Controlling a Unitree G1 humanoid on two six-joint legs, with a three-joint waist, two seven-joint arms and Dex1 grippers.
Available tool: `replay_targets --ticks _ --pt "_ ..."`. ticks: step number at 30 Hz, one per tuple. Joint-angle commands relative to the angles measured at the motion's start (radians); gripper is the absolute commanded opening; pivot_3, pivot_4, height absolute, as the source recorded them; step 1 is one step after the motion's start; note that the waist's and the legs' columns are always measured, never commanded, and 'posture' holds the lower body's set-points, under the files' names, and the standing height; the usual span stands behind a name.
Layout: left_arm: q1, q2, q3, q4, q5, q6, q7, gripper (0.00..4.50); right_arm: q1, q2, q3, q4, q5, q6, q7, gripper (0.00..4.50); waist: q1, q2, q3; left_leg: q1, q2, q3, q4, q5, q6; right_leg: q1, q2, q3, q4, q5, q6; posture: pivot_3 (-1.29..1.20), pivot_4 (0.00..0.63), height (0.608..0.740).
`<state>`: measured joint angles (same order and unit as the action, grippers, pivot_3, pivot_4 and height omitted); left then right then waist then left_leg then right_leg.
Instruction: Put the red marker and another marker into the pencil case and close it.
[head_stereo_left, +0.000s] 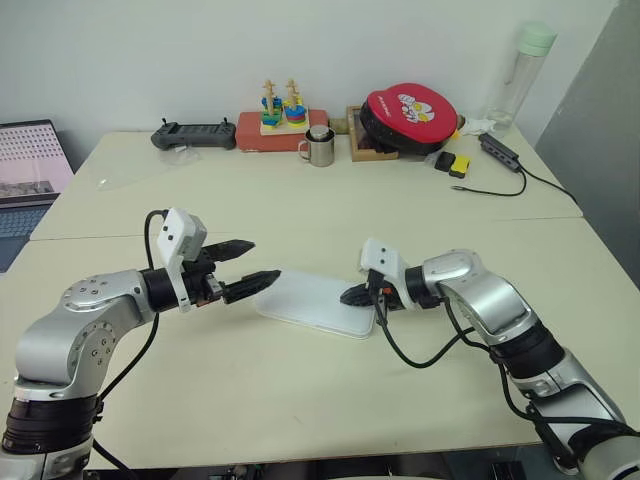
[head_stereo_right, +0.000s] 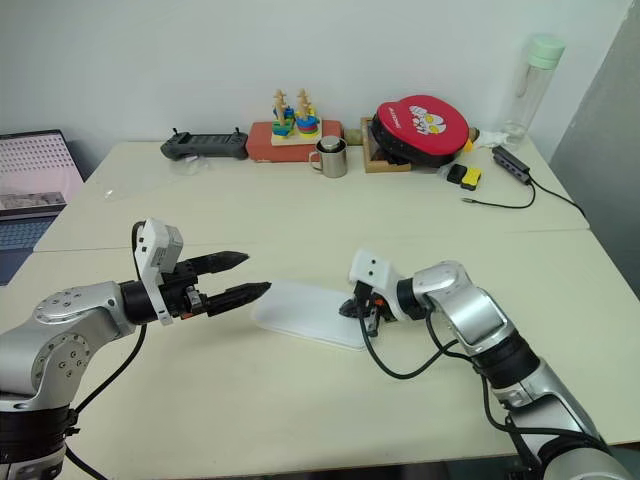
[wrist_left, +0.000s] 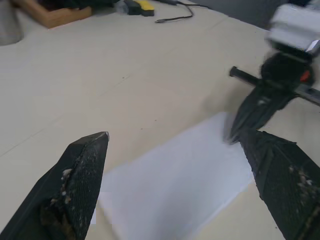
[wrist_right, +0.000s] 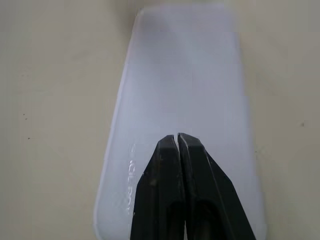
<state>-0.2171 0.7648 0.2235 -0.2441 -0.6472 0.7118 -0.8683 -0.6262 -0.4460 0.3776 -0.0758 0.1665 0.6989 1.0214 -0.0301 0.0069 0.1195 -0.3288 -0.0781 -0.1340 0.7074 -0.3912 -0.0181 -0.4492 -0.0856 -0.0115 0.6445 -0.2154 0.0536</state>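
— So, where's the pencil case (head_stereo_left: 315, 303) sitting?

— Flat on the pale surface (head_stereo_left: 300, 400), about the middle of the near part, between the two arms. Its lid is down, so I can't tell what is inside it.

— And the end effectors?

— The left end effector (head_stereo_left: 248, 266) hangs just off the case's left end, its two black fingers (wrist_left: 75, 185) spread wide apart with nothing between them. The right end effector (head_stereo_left: 352, 296) is at the case's right end, fingers pressed together and empty, their tips over the white lid; from the right wrist view they lie along the length of the case. Whether they actually touch the lid, I can't tell.

— Any other containers around?

— Along the far edge stands a metal mug (head_stereo_left: 320, 147); its contents can't be made out. To its right a red round lidded box (head_stereo_left: 410, 115) rests tilted on a wooden tray (head_stereo_left: 356, 140). A tall clear bottle (head_stereo_left: 520, 72) with a pale green cap stands at the far right and looks empty.

— Anything else nearby?

— A black controller (head_stereo_left: 195, 134) at the far left, and a stacking toy (head_stereo_left: 282, 110) on a red base beside the mug.
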Motion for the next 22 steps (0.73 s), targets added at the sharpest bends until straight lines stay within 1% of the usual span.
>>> replay_targets --ticks 1,2,4,5,7,8,10,12,14,16,17,18,22 --pt "-0.019 -0.020 0.026 0.067 0.064 -0.060 0.070 4.50 0.024 -0.034 -0.197 -0.057 0.068 0.030 -0.073 0.51 0.002 0.000 0.001 0.000 0.000 0.000 0.000 0.000 0.000 0.000 0.000 0.000 0.000 0.000 0.000 0.00 0.150 0.740" --pt "-0.019 -0.025 0.030 0.090 0.081 -0.076 0.088 4.50 0.038 -0.043 -0.248 -0.062 0.079 0.035 -0.100 0.88 0.004 -0.001 0.001 0.000 0.000 -0.001 0.000 0.000 0.000 0.000 0.000 0.000 0.000 0.000 0.000 0.00 0.150 0.740" --pt "-0.014 -0.031 0.040 0.130 0.111 -0.108 0.115 4.50 0.067 -0.058 -0.338 -0.075 0.098 0.046 -0.150 1.25 0.008 -0.001 0.001 0.000 0.000 -0.001 -0.001 0.000 0.000 0.000 0.000 -0.001 -0.001 0.000 0.000 0.00 0.150 0.740" --pt "-0.012 -0.037 0.047 0.148 0.124 -0.124 0.132 4.50 0.083 -0.065 -0.369 -0.078 0.095 0.041 -0.178 1.64 0.009 -0.001 0.002 0.000 0.000 -0.001 -0.001 0.000 0.000 0.000 0.000 -0.001 -0.001 0.000 0.000 0.00 0.150 0.740" --pt "-0.009 -0.050 0.063 0.176 0.136 -0.150 0.155 4.50 0.128 -0.084 -0.412 -0.092 0.092 0.033 -0.216 1.98 0.007 -0.001 0.002 0.000 0.000 -0.001 -0.001 0.000 0.000 0.000 0.000 -0.001 -0.001 0.000 0.000 0.00 0.150 0.740" --pt "-0.010 -0.059 0.074 0.193 0.147 -0.169 0.173 4.50 0.149 -0.084 -0.440 -0.098 0.095 0.033 -0.242 2.30 0.007 -0.002 0.002 0.000 0.000 0.000 -0.002 0.000 0.000 0.000 0.000 0.000 -0.001 0.000 0.000 0.00 0.150 0.740" --pt "-0.015 -0.074 0.091 0.225 0.161 -0.197 0.203 4.50 0.175 -0.070 -0.500 -0.100 0.114 0.040 -0.298 2.74 0.007 -0.002 0.002 0.000 0.000 0.000 -0.002 0.000 0.000 0.000 0.000 0.000 -0.001 0.000 0.000 0.00 0.150 0.740" --pt "-0.026 -0.095 0.122 0.266 0.179 -0.245 0.251 4.50 0.203 -0.054 -0.572 -0.104 0.135 0.038 -0.354 3.31 0.007 -0.002 0.002 0.000 0.000 0.000 -0.002 0.000 0.000 -0.001 0.000 0.000 -0.001 0.000 0.000 0.00 0.150 0.740" --pt "-0.032 -0.112 0.144 0.294 0.195 -0.278 0.294 4.50 0.221 -0.033 -0.633 -0.105 0.138 0.021 -0.421 3.79 0.007 -0.002 0.002 0.000 0.000 0.001 -0.002 0.000 0.000 -0.001 0.000 0.000 -0.001 0.000 0.000 0.00 0.150 0.740" --pt "-0.029 -0.127 0.153 0.298 0.196 -0.288 0.317 4.50 0.240 -0.017 -0.664 -0.101 0.135 -0.005 -0.471 4.34 0.007 -0.002 0.002 0.000 0.000 0.001 -0.002 0.000 0.000 -0.001 0.000 0.000 0.000 0.000 0.000 0.00 0.150 0.740" --pt "-0.026 -0.133 0.153 0.297 0.195 -0.291 0.324 4.50 0.249 -0.011 -0.672 -0.099 0.136 -0.016 -0.488 4.34 0.006 -0.002 0.002 0.000 0.000 0.001 -0.002 0.000 0.000 -0.001 0.000 0.000 -0.001 0.000 0.000 0.00 0.150 0.740" --pt "-0.020 -0.139 0.152 0.295 0.197 -0.295 0.327 4.50 0.258 -0.001 -0.680 -0.095 0.139 -0.020 -0.505 4.44 0.006 -0.002 0.002 0.000 0.000 0.001 -0.002 0.000 0.000 -0.001 0.000 0.000 -0.001 0.000 0.000 0.00 0.150 0.740" --pt "-0.012 -0.148 0.148 0.290 0.209 -0.312 0.339 4.50 0.290 0.009 -0.652 -0.108 0.138 -0.044 -0.520 4.44 0.004 -0.002 0.002 0.000 0.000 0.001 -0.002 0.000 0.000 -0.001 0.000 0.001 -0.001 0.000 0.000 0.00 0.150 0.740"
